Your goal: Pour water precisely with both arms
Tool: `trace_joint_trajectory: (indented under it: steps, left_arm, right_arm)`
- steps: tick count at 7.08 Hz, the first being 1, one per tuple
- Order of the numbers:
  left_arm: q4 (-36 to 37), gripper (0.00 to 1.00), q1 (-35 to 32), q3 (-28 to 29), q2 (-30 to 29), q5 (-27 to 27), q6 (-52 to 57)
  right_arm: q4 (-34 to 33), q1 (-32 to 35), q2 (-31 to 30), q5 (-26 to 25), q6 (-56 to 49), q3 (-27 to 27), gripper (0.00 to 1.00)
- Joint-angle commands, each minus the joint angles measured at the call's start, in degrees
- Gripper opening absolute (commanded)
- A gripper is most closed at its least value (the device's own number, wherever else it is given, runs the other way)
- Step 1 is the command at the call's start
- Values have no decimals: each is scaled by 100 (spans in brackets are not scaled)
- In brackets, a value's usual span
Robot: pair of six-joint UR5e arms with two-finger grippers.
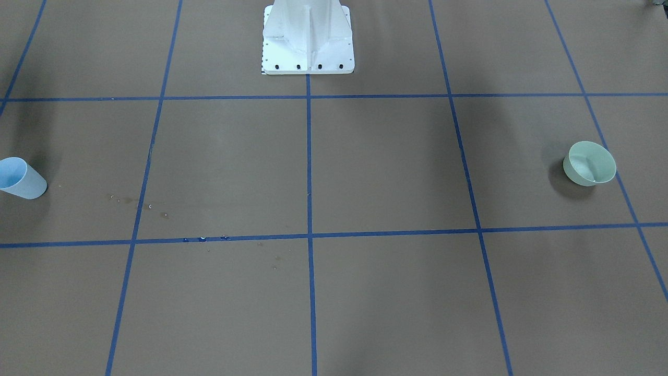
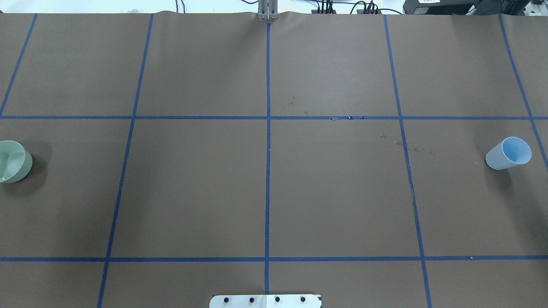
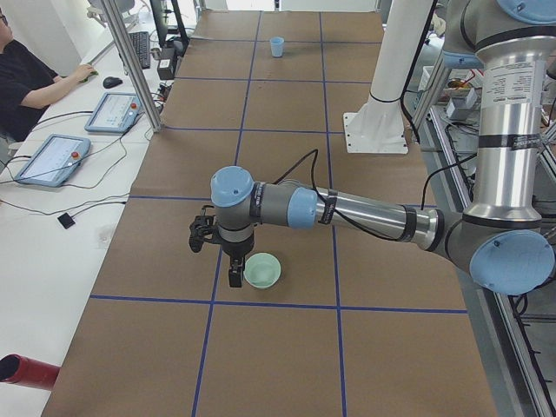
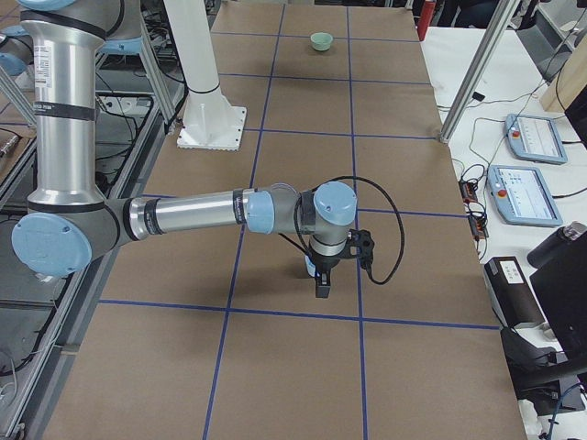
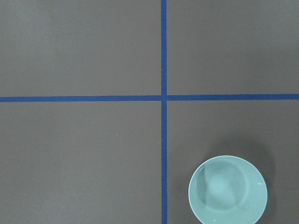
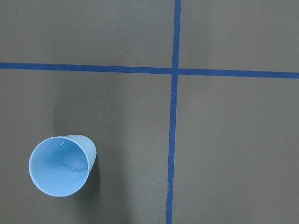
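A pale green bowl [image 1: 589, 163] stands on the brown table at the robot's left end; it also shows in the overhead view [image 2: 13, 161] and the left wrist view [image 5: 228, 190], with a faint glint of water inside. A light blue cup [image 1: 22, 178] stands upright at the right end, with small glints inside in the right wrist view [image 6: 60, 165]. My left gripper [image 3: 234, 280] hangs just beside the bowl [image 3: 261, 270]. My right gripper [image 4: 322, 286] hangs over the cup and hides most of it. I cannot tell whether either gripper is open or shut.
The white bolted pedestal [image 1: 308, 39] stands at the robot's side of the table. Small wet spots [image 2: 406, 145] lie on the brown paper near the blue tape lines. An operator [image 3: 26, 78] and tablets [image 3: 52, 156] are at a side desk.
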Motion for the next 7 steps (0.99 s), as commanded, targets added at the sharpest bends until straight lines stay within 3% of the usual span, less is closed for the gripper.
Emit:
trace_joint_trajectory:
  steps: [1, 7]
  left_arm:
    - [-9, 100, 0, -13, 0, -4, -1]
    - [-27, 100, 0, -135, 97, -22, -19]
  right_arm:
    - [0, 0, -31, 3, 0, 7, 100]
    - [0, 26, -23, 3, 0, 33, 100]
